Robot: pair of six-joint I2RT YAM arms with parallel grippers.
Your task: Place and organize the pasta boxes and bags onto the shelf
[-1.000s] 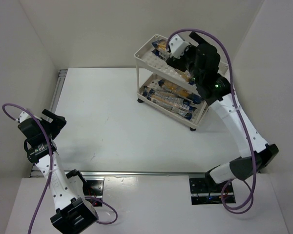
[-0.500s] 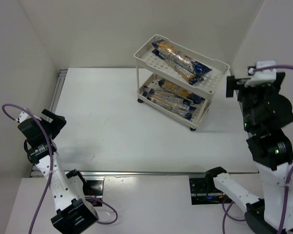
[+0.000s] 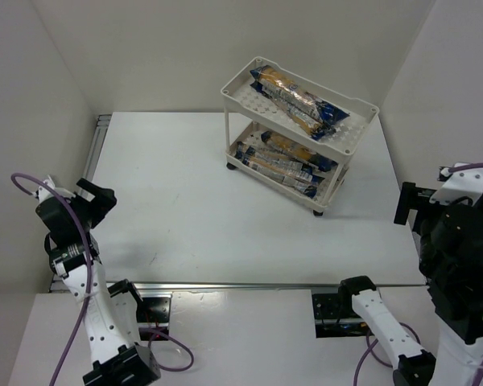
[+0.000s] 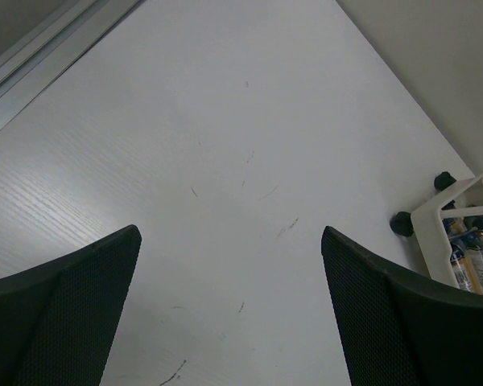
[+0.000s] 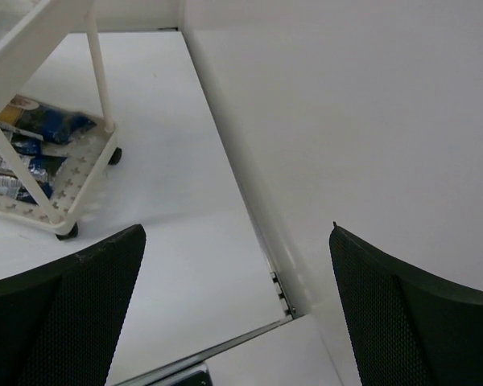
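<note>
- The left hand [image 4: 229, 233] is held wide open and empty, hung low over bare bench [image 4: 225, 121] near its left edge.
- The right hand [image 5: 237, 229] is spread wide too, nothing gripped, still moving by the right wall [image 5: 346, 121] off the bench's right edge.
- The shelf [image 3: 243, 95] is set at the far right of the bench, well apart from both hands.
- Spaghetti packets [image 3: 298, 96] are laid across its top tier, and more packets [image 3: 282, 161] are piled on the bottom tier.

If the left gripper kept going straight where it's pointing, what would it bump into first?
Probably the table. The left gripper points down at it, jaws open, with nothing in between. The shelf sits off to the side, out of that line.
</note>
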